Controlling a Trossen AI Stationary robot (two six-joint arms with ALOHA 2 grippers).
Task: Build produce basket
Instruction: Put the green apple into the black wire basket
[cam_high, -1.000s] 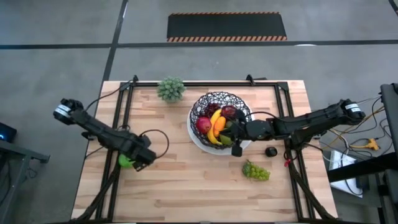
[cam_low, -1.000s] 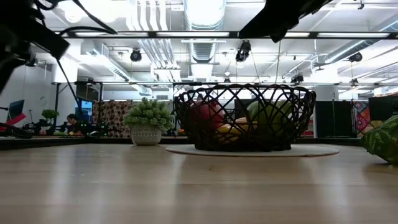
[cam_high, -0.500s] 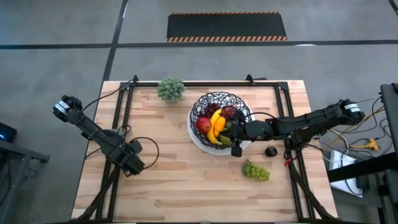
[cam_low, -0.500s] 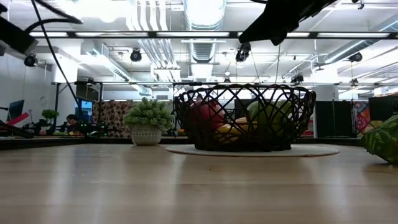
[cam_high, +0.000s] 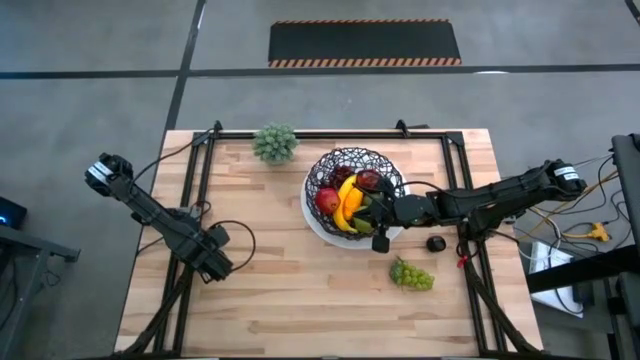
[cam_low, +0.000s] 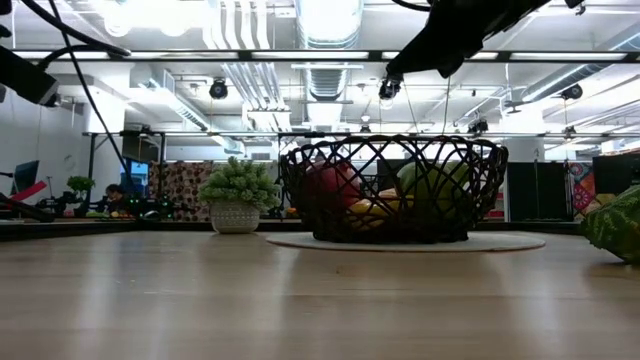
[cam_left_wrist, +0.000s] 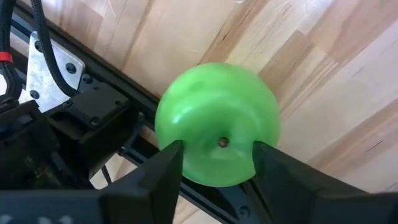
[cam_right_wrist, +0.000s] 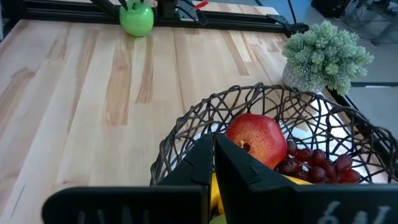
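Closing left gripper (cam_left_wrist: 214, 163) around green apple (cam_left_wrist: 216, 123) far left of basket (cam_high: 352, 170) for pickup, fingers flanking it, grip unconfirmed; holding right gripper (cam_high: 379, 238) pressed shut, empty, at basket's near rim, waiting.

One wooden counter (cam_high: 300, 300) carried everything. There was one wire basket (cam_high: 352, 161) on one white plate (cam_high: 314, 222), and one potted plant (cam_high: 275, 142). Two apples showed: one red apple (cam_right_wrist: 256, 139) inside the basket and one green apple (cam_left_wrist: 216, 123) at the counter's left edge. There were two bunches of grapes: one purple bunch (cam_right_wrist: 314, 163) in the basket, one green bunch (cam_high: 412, 274) lying on the counter. One banana (cam_high: 346, 203) lay in the basket. Two arms were present, each with one pincer: left pincer (cam_left_wrist: 214, 155), right pincer (cam_right_wrist: 214, 152).
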